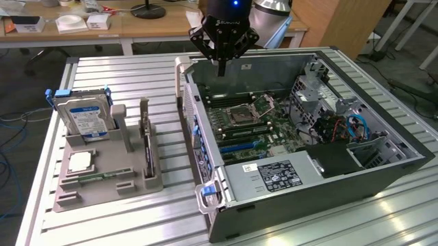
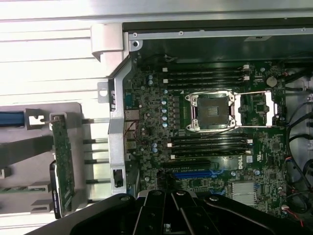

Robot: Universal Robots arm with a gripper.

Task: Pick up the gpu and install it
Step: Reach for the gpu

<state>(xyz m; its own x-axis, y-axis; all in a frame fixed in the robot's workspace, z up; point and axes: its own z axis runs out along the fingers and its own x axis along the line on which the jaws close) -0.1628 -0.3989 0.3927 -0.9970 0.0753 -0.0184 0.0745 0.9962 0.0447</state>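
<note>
The gpu (image 1: 146, 141) stands on edge in a slot of the grey holder (image 1: 110, 187) on the exterior view's left, a thin dark card with a green board face (image 2: 62, 161) in the wrist view. My gripper (image 1: 220, 69) hangs over the back part of the open computer case (image 1: 301, 197), well apart from the gpu. Its fingers are pressed together into one narrow tip with nothing between them. In the wrist view the gripper's black body (image 2: 171, 210) sits over the motherboard (image 2: 205, 127), close to the blue slot (image 2: 193, 174).
A silver hard drive (image 1: 83, 115) with a blue-white label stands upright in the holder, with a processor chip (image 1: 81, 161) and a green memory stick (image 1: 99, 177) lying in front of it. Cables and drive cages (image 1: 342, 123) crowd the case's right side. Desks stand behind the table.
</note>
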